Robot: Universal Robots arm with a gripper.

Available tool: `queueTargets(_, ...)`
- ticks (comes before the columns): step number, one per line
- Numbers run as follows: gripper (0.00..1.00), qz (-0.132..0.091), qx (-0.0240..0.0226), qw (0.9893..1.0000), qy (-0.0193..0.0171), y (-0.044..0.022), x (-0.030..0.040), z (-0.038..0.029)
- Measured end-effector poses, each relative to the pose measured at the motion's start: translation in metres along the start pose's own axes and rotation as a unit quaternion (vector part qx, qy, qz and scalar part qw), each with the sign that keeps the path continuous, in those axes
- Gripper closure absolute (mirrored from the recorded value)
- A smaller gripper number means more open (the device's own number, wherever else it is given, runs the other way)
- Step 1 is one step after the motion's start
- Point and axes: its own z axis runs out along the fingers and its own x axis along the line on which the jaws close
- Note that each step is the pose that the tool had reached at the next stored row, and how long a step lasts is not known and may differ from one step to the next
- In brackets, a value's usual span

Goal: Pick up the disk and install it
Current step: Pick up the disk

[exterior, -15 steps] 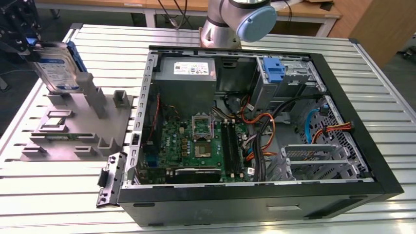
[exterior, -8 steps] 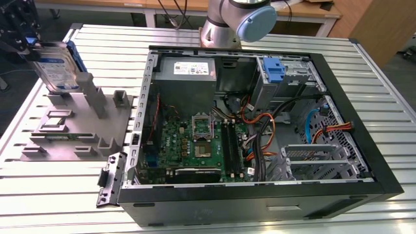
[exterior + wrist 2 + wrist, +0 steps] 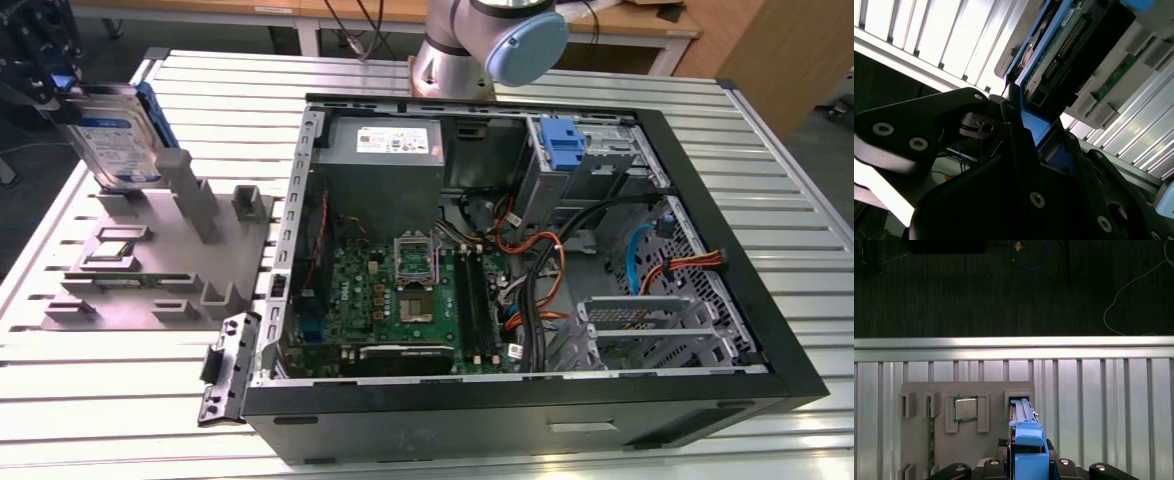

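Observation:
The disk [image 3: 118, 140], silver-grey with a white and blue label and a blue carrier frame, stands on edge at the far end of the grey parts holder [image 3: 160, 265], at the exterior view's left. My gripper [image 3: 54, 88] is at its upper end, and its black fingers sit on either side of the blue frame, shut on it. In the first wrist view the disk [image 3: 1027, 447] runs edge-on from the gripper [image 3: 1029, 466] down to the holder's slot [image 3: 1021, 405]. The second wrist view shows the disk's green circuit side [image 3: 1074, 35] and a finger [image 3: 1013, 117] pressed against the blue frame.
An open computer case [image 3: 787, 370] fills the middle and the exterior view's right, with a motherboard [image 3: 400, 300], cables and a grey drive cage carrying an upright blue latch [image 3: 566, 148]. The holder also carries a processor chip [image 3: 965, 408] and a memory stick [image 3: 930, 435]. The arm's base [image 3: 481, 50] stands behind the case.

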Motion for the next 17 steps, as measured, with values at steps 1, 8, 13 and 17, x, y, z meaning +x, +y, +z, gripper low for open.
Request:
queueTargets(1,0.64,0.0,0.0,1.0,0.0,0.0,0.0,-0.0002)
queueTargets(8,0.64,0.0,0.0,1.0,0.0,0.0,-0.0001,-0.0017)
queueTargets(13,0.64,0.0,0.0,1.0,0.0,0.0,-0.0001,-0.0031)
queueTargets(17,0.64,0.0,0.0,1.0,0.0,0.0001,-0.0002,-0.004)
